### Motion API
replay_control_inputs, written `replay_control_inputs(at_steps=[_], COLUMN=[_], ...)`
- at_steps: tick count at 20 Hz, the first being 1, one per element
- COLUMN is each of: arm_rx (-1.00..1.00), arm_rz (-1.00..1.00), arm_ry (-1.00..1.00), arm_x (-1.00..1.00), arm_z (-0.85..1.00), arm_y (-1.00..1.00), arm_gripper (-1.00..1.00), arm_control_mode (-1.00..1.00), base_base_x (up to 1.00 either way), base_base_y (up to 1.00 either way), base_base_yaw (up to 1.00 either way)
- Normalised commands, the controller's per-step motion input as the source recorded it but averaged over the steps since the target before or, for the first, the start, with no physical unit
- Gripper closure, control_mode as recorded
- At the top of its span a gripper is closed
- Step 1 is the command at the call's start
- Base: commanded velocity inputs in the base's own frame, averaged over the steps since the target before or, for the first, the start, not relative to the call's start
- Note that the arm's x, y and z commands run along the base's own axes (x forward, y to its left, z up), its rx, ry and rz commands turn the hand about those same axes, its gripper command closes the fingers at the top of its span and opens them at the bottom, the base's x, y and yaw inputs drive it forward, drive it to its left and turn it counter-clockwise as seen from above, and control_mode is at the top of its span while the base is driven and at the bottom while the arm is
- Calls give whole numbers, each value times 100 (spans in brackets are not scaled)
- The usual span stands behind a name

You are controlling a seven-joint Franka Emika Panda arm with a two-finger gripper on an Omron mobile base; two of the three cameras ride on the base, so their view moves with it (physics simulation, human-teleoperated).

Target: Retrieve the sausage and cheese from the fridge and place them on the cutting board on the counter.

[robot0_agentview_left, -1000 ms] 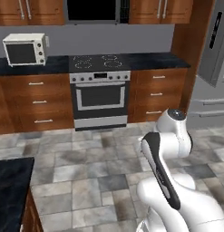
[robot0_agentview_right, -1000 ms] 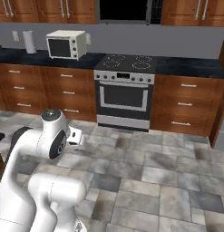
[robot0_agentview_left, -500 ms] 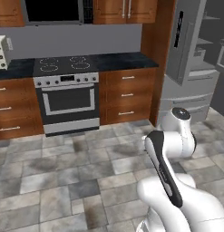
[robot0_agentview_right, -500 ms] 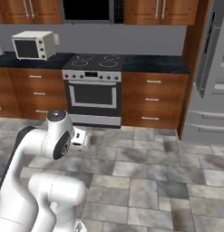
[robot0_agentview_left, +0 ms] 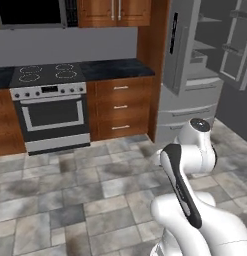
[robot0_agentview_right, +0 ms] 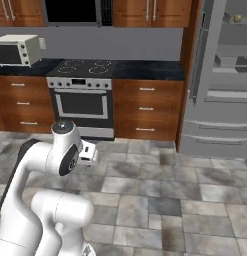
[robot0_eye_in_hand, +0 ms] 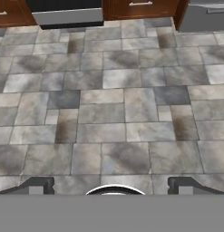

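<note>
The fridge [robot0_agentview_left: 195,75] stands at the right of both base views, tall and grey, its doors swung open and cut off by the frame edge; a black panel runs down one door. Pale shelves show inside, but their contents are too small and blurred to make out, save a tiny tan speck at the upper right of the right base view. To its left the bench [robot0_agentview_right: 145,70], black-topped over reddish-brown drawers, runs on both sides of a steel stove [robot0_agentview_left: 50,107]; a white microwave [robot0_agentview_right: 15,50] sits at its far left in the right base view. The tool [robot0_eye_in_hand: 111,186] hangs released, its two dark fingertips [robot0_eye_in_hand: 38,185] spread wide at the bottom of the hand view over grey floor tiles [robot0_eye_in_hand: 113,113], grasping nothing.
</note>
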Motion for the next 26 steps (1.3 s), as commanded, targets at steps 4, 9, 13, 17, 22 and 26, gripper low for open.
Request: replay_control_inputs(at_steps=[4, 9, 13, 17, 22, 26], arm_rx=[0, 0, 0, 0, 0, 0], arm_rz=[0, 0, 0, 0, 0, 0], arm_ry=[0, 0, 0, 0, 0, 0], arm_x=[0, 0, 0, 0, 0, 0], arm_z=[0, 0, 0, 0, 0, 0], arm_y=[0, 0, 0, 0, 0, 0], arm_gripper=[-100, -100, -100, -100, -100, -100], arm_control_mode=[100, 100, 100, 100, 100, 100], base_base_x=[45, 49, 57, 63, 63, 62], base_base_y=[-62, -59, -54, -52, -52, -53], base_base_yaw=[0, 0, 0, 0, 0, 0])
